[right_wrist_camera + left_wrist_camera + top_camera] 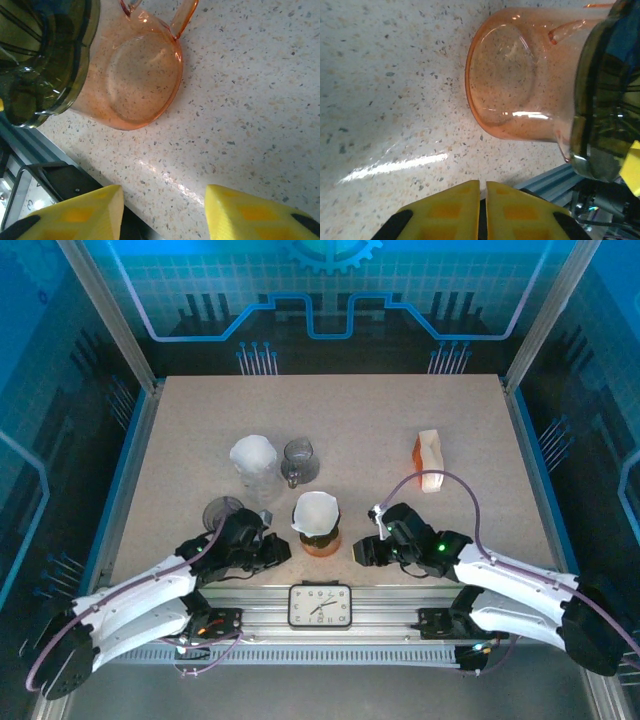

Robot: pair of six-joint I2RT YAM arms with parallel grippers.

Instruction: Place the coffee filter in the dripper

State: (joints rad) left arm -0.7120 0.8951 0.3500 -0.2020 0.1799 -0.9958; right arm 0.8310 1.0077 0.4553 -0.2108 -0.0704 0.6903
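Coffee filter (316, 512) sits in the dripper (607, 95); placing looks finished. Left gripper (483, 197), pinched closed and empty, lies just left of the dripper; right gripper (163, 197), spread wide, just right. Next: move the left one in to the dripper and carafe, keeping the right one close.

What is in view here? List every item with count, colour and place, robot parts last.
coffee filter: one, white, sitting in the dripper
dripper: one, smoky dark, on top of the carafe
carafe: one, orange glass, near table edge, between the grippers
paper-topped cup: one, white over clear, beyond the carafe, to the left
glass vessel: one, clear grey, beside that cup
dark vessel: one, round, by the left arm
packet: one, orange and white, right side
clock: one, white face, front rail
table: one, speckled beige
left gripper: yellow fingers, shut
right gripper: yellow fingers, open
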